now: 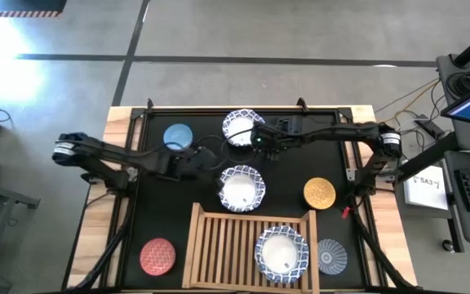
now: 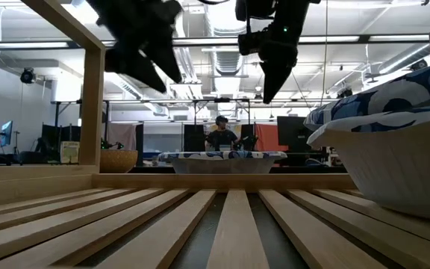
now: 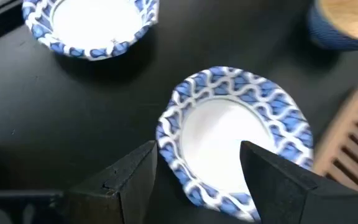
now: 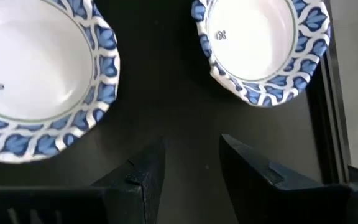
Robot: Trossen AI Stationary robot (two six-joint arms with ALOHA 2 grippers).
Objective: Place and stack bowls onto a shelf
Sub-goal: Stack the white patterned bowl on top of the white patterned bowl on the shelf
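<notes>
I see three white bowls with blue wavy-patterned rims: one on the light wooden shelf (image 1: pixel 219 245), one mid-mat (image 1: pixel 241 188), one at the far edge (image 1: pixel 241 126). Smaller bowls read plain blue (image 1: pixel 178 136), patterned yellow (image 1: pixel 319 193), patterned red (image 1: pixel 157 256) and grey-blue (image 1: pixel 331 256). The mat (image 1: pixel 178 196) is black.

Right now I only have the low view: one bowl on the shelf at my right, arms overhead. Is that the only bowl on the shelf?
Observer: From above I see one, a shelved white bowl on the right half of the shelf.
Operator: Which arm is on the next bowl?
Observer: The left end effector, open, hovers at the rim of the middle white bowl.
Operator: Right arm?
Observer: The right end effector, open, is over the mat, between that bowl and the back white bowl.
</notes>
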